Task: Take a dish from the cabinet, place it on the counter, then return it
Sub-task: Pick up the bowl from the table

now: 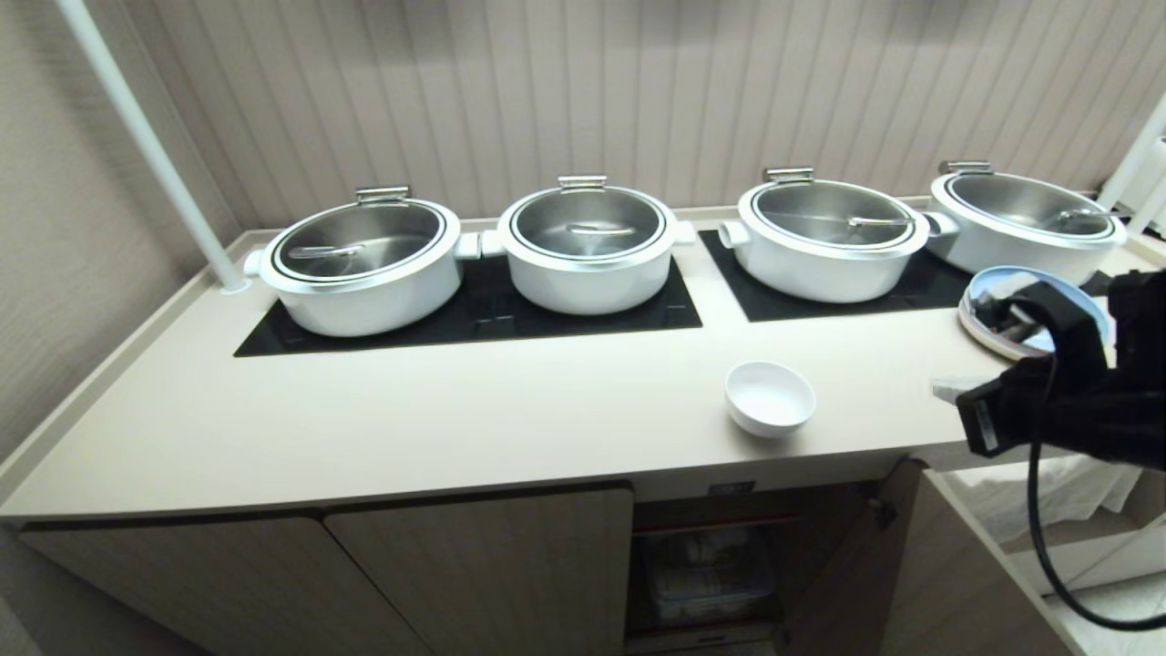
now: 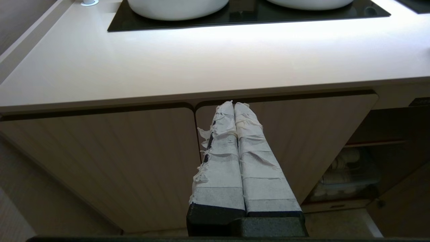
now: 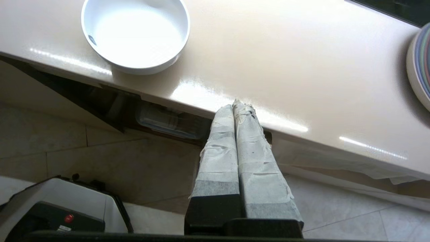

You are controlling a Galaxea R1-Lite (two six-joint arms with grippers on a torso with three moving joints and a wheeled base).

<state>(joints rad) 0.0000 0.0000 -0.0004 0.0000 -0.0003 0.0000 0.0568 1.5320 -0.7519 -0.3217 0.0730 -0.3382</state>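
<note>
Flanking dish (image 1: 770, 397), pots (image 1: 588, 244), plates (image 1: 988, 314)

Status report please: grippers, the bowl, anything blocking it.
Right gripper shut, empty, at counter edge. Left gripper shut, parked before cabinet. Bowl upright on counter, nothing blocking.

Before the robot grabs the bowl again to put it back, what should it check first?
1. Dish upright on the counter, near the front edge: ok.
2. Dish looks empty: ok.
3. Right gripper shut and holding nothing, beside the dish at the counter edge; it must open first: not ok.
4. Cabinet door under the dish stands open: ok.
5. Free shelf room beside the plastic bin: cannot tell.
6. Left gripper shut, parked before the closed doors, away from the dish: ok.
</note>
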